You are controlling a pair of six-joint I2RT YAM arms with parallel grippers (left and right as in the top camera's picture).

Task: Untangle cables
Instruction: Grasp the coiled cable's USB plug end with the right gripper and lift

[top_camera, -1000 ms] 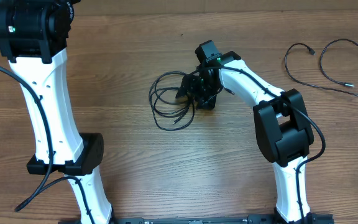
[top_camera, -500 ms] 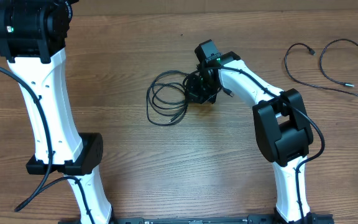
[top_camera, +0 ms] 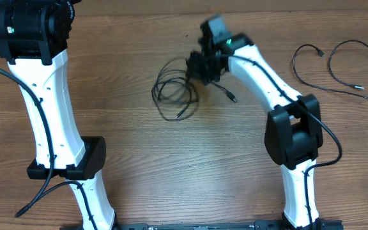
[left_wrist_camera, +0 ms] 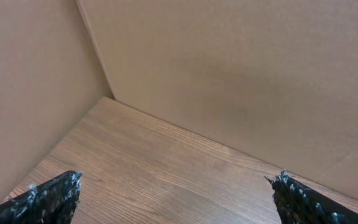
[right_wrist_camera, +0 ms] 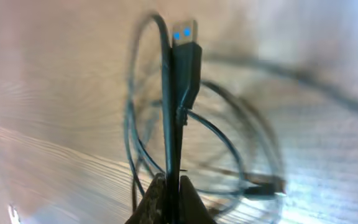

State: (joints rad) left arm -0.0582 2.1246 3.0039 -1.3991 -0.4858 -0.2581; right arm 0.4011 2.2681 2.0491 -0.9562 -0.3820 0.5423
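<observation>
Over wooden table, right gripper pinching tangled cables

A robotics lab test bench is indicated. Two white-and-black robot arms, the left arm and the right arm, are mounted on a dark rail at the near edge of a wood-grain table. The table is bordered by plain brown panels, and thin black cables are laid on it.

Wooden table, tangled coil of black cables near centre, two loose cables far right.
</observation>
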